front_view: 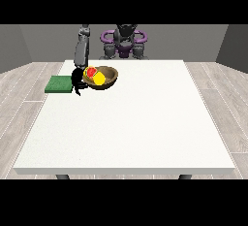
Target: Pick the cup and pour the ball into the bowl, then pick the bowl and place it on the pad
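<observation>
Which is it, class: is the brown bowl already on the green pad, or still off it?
Off it. The bowl sits on the white table, right of the pad, with the hand between them.

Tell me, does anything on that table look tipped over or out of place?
Yes: a yellow cup lies tilted in the brown bowl, beside something red. The black hand at the view's left is at the bowl's rim. The green pad lies flat.
</observation>
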Motion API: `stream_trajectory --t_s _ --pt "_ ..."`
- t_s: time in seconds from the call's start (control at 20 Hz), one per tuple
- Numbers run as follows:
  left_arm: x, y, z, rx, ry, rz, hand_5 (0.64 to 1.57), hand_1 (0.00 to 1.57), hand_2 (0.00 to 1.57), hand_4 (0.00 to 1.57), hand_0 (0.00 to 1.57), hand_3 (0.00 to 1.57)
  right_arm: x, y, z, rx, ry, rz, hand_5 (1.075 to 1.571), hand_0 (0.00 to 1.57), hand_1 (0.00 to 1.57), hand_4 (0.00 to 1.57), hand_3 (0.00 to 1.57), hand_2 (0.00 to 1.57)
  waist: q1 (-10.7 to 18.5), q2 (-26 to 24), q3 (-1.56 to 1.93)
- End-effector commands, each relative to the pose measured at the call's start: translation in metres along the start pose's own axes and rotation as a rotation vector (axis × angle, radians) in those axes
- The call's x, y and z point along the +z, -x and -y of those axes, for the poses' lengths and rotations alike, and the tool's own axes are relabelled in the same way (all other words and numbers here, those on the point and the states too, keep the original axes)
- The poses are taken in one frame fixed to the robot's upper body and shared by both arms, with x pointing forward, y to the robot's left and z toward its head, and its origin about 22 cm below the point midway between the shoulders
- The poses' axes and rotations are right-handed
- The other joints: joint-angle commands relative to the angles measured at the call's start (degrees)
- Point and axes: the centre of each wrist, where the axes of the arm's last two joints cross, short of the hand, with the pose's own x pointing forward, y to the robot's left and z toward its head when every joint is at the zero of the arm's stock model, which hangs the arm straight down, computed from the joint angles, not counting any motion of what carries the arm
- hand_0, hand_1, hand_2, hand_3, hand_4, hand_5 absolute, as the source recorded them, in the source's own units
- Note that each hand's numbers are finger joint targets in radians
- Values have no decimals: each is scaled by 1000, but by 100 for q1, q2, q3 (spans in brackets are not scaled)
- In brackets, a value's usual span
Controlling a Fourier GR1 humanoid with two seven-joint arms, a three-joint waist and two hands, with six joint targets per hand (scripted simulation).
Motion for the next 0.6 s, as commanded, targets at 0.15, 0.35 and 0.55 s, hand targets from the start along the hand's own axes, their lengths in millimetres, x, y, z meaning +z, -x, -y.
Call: stream_trajectory --t_s 0.15,0.35,0.55 --pt "8 24 -12 31 -9 -106 1528 0 0 1191 0 0 -26 -45 81 312 137 -224 1548 1571 1571 1026 1111 1571 -246 -377 108" --pt "17 30 -26 -4 -69 -122 1540 0 0 1200 0 0 -43 -71 79 323 111 -259 1557 1571 1571 1046 969 1571 -514 -381 115" --pt "34 43 -47 -7 -111 -144 1540 0 0 1203 0 0 -61 -119 106 421 82 -262 1563 1571 1571 1050 724 1571 -747 -519 132"
